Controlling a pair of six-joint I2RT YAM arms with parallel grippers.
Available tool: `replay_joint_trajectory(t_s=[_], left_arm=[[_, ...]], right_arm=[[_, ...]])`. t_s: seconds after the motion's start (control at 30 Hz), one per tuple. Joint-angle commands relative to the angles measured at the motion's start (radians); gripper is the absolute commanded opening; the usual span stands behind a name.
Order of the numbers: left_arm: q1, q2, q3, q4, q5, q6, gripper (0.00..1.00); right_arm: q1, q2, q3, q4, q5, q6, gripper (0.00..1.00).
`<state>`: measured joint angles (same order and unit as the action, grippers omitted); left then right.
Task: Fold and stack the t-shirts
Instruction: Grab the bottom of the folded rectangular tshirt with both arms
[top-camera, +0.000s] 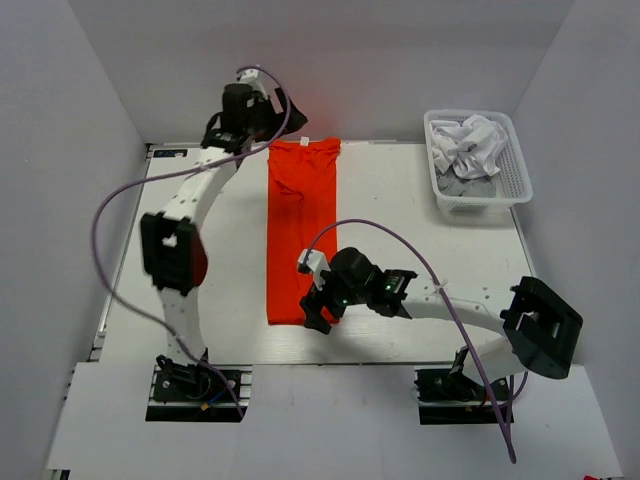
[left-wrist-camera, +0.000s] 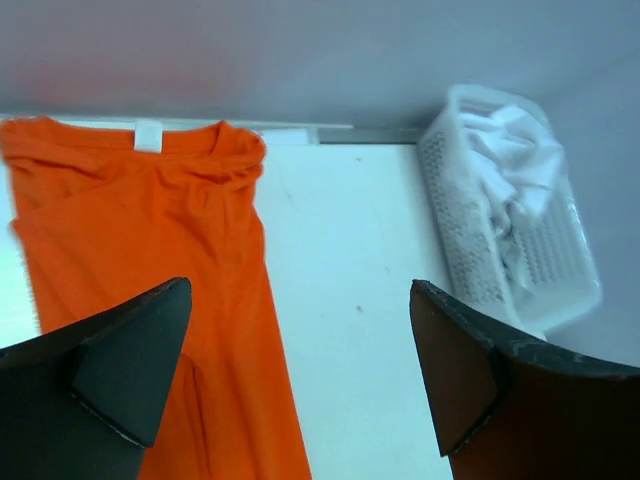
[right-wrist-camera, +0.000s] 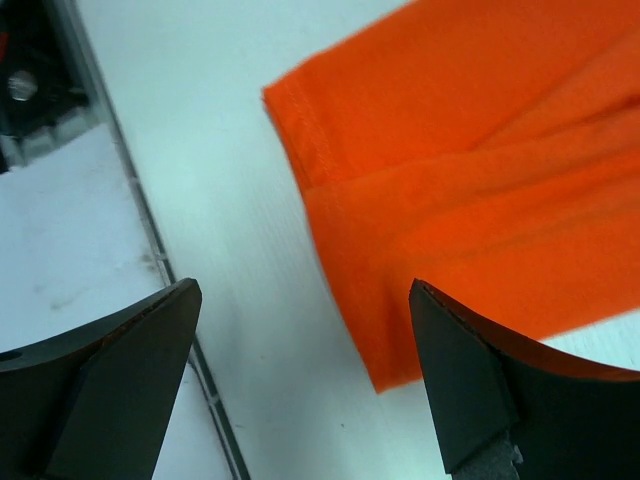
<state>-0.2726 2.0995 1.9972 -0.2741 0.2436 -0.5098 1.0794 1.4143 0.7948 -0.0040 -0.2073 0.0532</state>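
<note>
Orange-red t-shirt (top-camera: 302, 230), where was it? — Kim

Flat on the table (top-camera: 400, 260), already folded into a narrow strip. It ran from the far edge toward the near edge, somewhat nearer the left edge than the right. Collar at the far edge, hem close to the near edge. White and grey t-shirts (top-camera: 470, 145) sat bunched in the basket (top-camera: 482, 203) at the far right corner. — Lee

Grippers? — Kim

Left gripper (left-wrist-camera: 300, 375) hung over the collar end, jaws wide apart, nothing between them. Right gripper (right-wrist-camera: 300, 385) hovered at the hem corner nearer the right edge, jaws spread too, empty (cloth below, no contact that I could see). — Lee

Risks? — Kim

My guess was that the next step was pinching both hem corners for a crosswise fold. The hem showed stacked layers in the right wrist view. A shallow pinch could take only the top layer, and the strip would open on the lift. That gripper also sat partly off the cloth edge, so it could close on bare table. Uneven lifts between the arms would skew the fold. — Lee
</note>
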Motion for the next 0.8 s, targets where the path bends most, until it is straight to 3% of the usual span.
replay_joint_trajectory(t_s=[0.0,0.03,0.07,0.1,0.17,0.27,0.33,0.47,0.6,0.73,0.77], left_arm=[[-0.007,-0.318,-0.348,-0.068,-0.088,0.074,1.00],[-0.017,-0.385,-0.453,-0.056,-0.105,0.047,1.00],[-0.017,-0.450,-0.653,-0.003,-0.119,0.024,1.00],[-0.017,-0.573,-0.742,0.021,-0.119,0.024,1.00],[-0.037,-0.678,-0.944,0.021,-0.130,-0.042,1.00],[-0.049,-0.826,-1.124,-0.042,-0.139,-0.088,1.00],[-0.059,-0.872,-1.179,-0.166,-0.126,-0.125,1.00],[-0.100,-0.966,-1.389,-0.212,0.020,-0.189,1.00],[-0.139,-1.036,-1.502,-0.260,0.068,-0.239,1.00],[-0.174,-1.050,-1.586,-0.208,0.111,-0.253,0.90],[-0.174,-1.037,-1.586,-0.208,0.071,-0.253,0.83]], right_arm=[[-0.019,-0.052,-0.037,-0.049,0.049,-0.009,0.90],[-0.019,-0.069,-0.040,-0.057,0.054,-0.009,0.90],[-0.022,-0.077,-0.048,-0.070,0.058,-0.009,0.90],[-0.030,-0.086,-0.054,-0.095,0.068,-0.001,0.90],[-0.030,-0.129,-0.075,-0.120,0.066,0.004,0.90],[-0.035,-0.170,-0.115,-0.140,0.094,0.013,0.90],[-0.036,-0.176,-0.138,-0.139,0.117,0.028,0.90],[-0.038,-0.134,-0.138,-0.107,0.134,0.092,0.90],[-0.038,-0.078,-0.140,-0.070,0.126,0.116,0.89],[-0.041,-0.029,-0.131,-0.068,0.154,0.137,0.88],[-0.041,-0.026,-0.132,-0.059,0.146,0.143,0.88]])
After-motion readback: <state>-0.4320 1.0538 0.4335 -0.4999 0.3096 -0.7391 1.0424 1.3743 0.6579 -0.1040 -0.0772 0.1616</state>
